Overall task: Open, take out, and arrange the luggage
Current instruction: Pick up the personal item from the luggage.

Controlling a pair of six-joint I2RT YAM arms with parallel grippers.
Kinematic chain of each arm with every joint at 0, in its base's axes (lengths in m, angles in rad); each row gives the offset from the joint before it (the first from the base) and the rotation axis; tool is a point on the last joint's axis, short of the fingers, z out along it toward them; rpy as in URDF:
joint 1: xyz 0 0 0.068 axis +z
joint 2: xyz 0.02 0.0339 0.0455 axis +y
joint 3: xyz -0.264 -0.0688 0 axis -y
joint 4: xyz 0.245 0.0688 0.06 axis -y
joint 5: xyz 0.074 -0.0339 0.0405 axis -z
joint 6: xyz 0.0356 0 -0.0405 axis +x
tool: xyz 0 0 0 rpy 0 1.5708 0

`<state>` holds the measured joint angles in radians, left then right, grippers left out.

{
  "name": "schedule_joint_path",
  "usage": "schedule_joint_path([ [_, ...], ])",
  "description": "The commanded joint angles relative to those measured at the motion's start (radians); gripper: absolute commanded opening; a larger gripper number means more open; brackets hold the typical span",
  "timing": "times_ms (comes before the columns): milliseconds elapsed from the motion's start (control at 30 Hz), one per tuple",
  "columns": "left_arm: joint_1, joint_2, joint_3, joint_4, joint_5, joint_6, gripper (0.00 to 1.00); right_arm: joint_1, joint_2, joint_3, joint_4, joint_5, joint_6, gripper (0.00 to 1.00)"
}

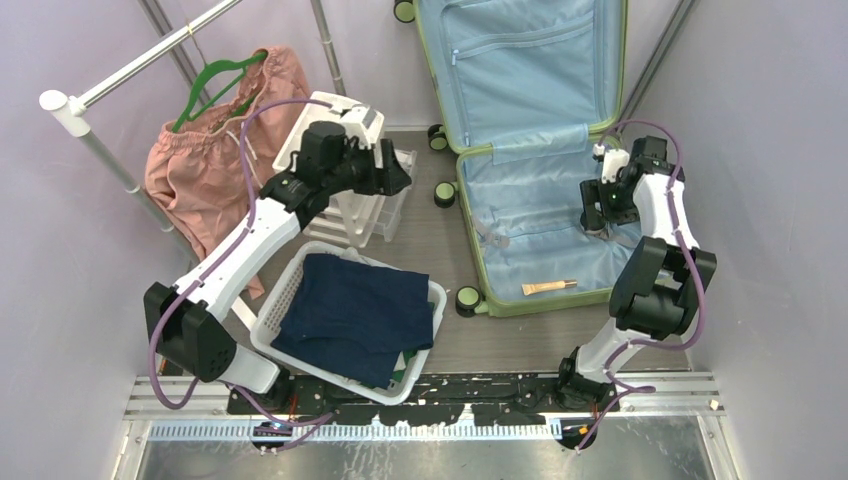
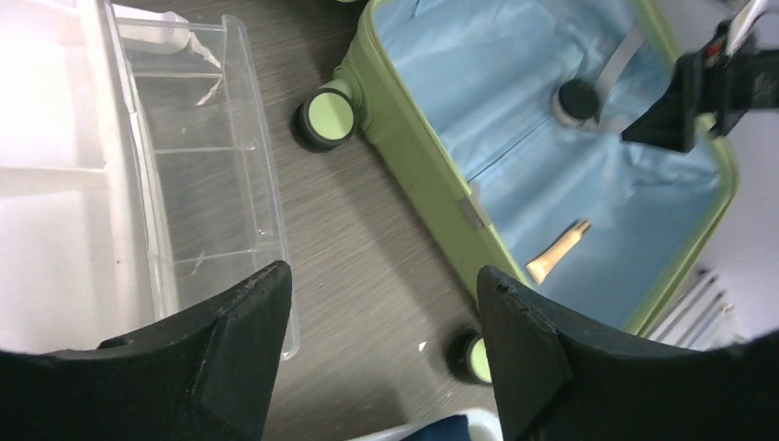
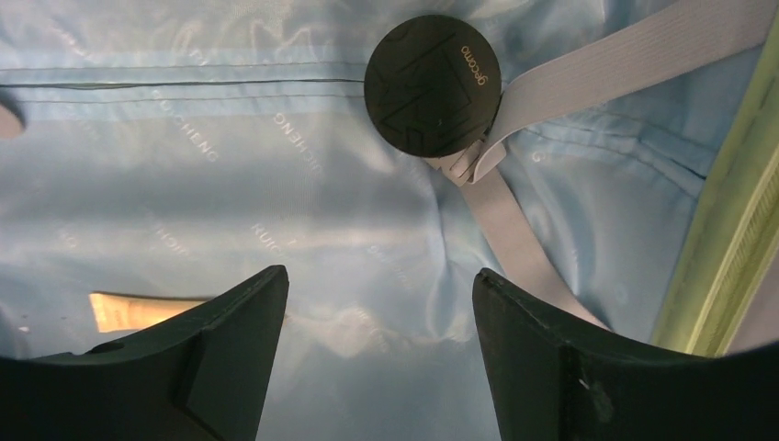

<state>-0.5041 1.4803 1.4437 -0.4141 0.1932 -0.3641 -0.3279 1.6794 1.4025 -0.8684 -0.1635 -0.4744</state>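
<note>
Suitcase holds a tube and disc; basket's dark cloth hides what's beneath. Left tool and right tool gape, empty.

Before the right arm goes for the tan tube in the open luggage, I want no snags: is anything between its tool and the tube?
Nothing visible. The open right tool hangs over bare luggage lining; the tan tube lies alone, black disc and grey strap well away from it.

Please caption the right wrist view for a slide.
Open right gripper over the luggage, near its black disc and strap.
</note>
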Motion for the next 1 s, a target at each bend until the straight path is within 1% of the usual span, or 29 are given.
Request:
schedule_joint_path([
  [0,0.055,-0.039,-0.092,0.308,0.155,-0.216,0.74,0.012,0.040,0.052,0.051,0.059,-0.062,0.79],
  [267,0.058,-0.020,-0.074,0.302,0.182,-0.242,0.75,0.027,0.130,0.099,0.060,0.047,-0.133,0.79],
  [467,0.058,-0.001,-0.058,0.285,0.186,-0.249,0.75,0.043,0.193,0.159,0.053,0.009,-0.192,0.80],
  [700,0.058,-0.003,-0.079,0.280,0.178,-0.261,0.75,0.049,0.293,0.239,0.032,-0.005,-0.247,0.81],
  [967,0.058,-0.019,-0.093,0.279,0.170,-0.259,0.76,0.049,0.370,0.280,0.012,0.038,-0.266,0.82],
])
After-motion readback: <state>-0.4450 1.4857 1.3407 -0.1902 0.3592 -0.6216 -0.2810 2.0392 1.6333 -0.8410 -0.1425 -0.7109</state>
